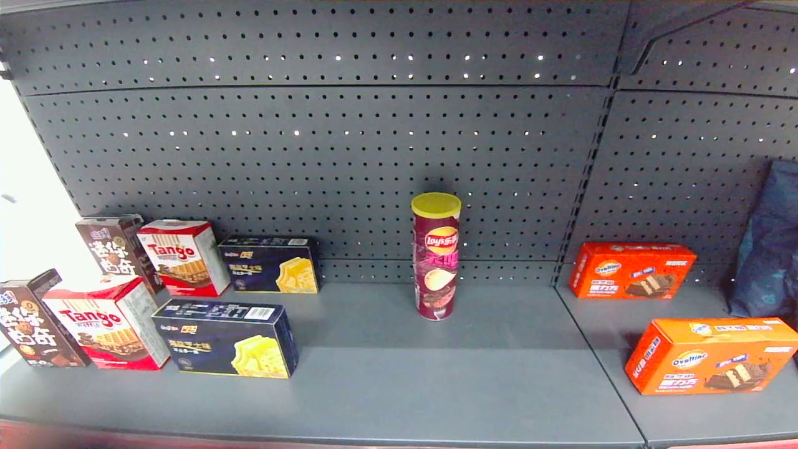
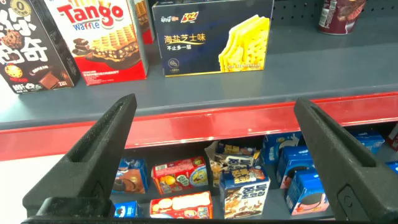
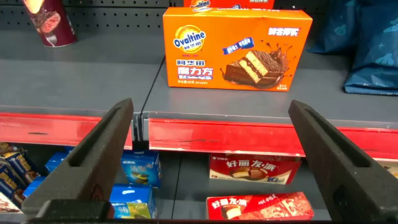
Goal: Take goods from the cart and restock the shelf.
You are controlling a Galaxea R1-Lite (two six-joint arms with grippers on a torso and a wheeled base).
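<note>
A maroon chip canister with a yellow lid stands upright mid-shelf on the grey shelf board. Its base also shows as the canister and canister in the wrist views. Both grippers hang low in front of the shelf's red front strip. My left gripper is open and holds nothing, facing a dark blue and yellow box. My right gripper is open and holds nothing, facing an orange cake box.
Boxes stand in two rows on the shelf's left: brown, red and white, dark blue. Two orange boxes and a blue bag sit on the right. A lower shelf holds blue and red packets.
</note>
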